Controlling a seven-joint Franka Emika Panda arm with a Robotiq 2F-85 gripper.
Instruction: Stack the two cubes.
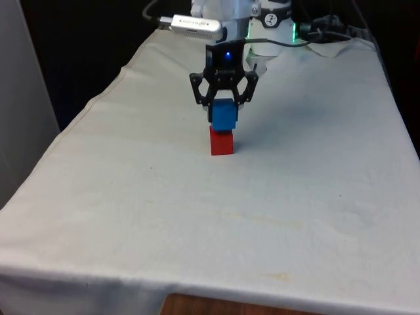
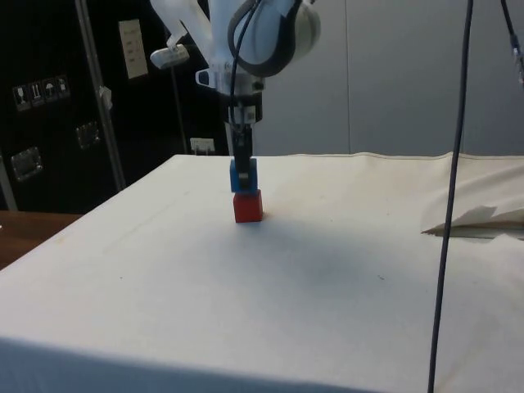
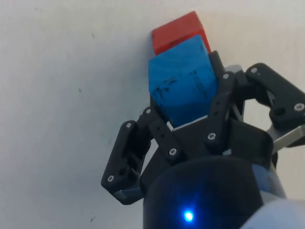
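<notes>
The gripper (image 1: 224, 105) grips the blue cube (image 1: 224, 115) with closed jaws; it is just above the red cube (image 1: 221, 141), mid-table toward the far edge; only lowering, release and retreat seem left.

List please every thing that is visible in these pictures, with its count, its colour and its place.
Blue cube: one, blue, between the fingers, directly above the red cube and touching or nearly touching it.
Red cube: one, red, on the cloth near the table's middle.
Cloth: one, white, covering the table.
Cable: one, dark, hanging in the side view's foreground.
Cabinets: dark, behind the table in the side view.
Gripper: one, black, shut on the blue cube.
Arm: one, white, above the cubes.
</notes>
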